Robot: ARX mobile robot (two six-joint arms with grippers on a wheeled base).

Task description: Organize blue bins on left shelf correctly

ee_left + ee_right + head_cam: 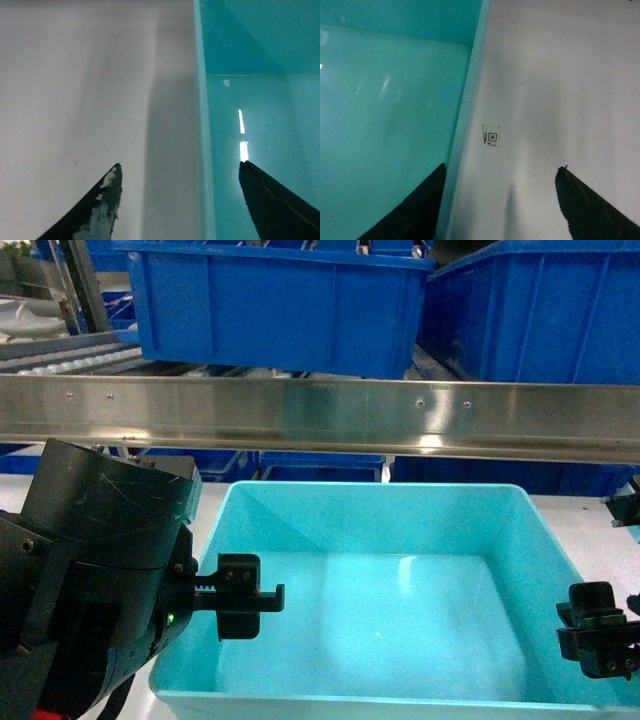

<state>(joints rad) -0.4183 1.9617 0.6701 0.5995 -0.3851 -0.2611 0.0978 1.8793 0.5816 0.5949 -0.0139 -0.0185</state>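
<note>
White tabletop (555, 90) right in front of the rack, turquoise bin (400, 610) sitting flat on it, empty, near rim at the bottom edge of the head view. Left gripper (180, 200) straddles the bin's left wall: jaws apart, one finger outside over the table, one inside over the floor, nothing clamped yet. Right gripper (500, 200) mirrors it on the right wall, jaws also apart, inner finger at the rim, outer over the table. Reads as setup for a two-handed pinch-and-lift by the side walls, which makes sense for a wide shallow tub. Small square code sticker (492, 136) on the table just beside the right wall, irrelevant. Beyond the bin: steel front rail (320, 418) of the shelf ahead (60, 355) runs across, directly in the lift path, bin has to clear over or under it. Behind the rail, two dark blue crates (280, 305) occupy the upper level; more blue crates below. Free slot isn't visible from here.
</note>
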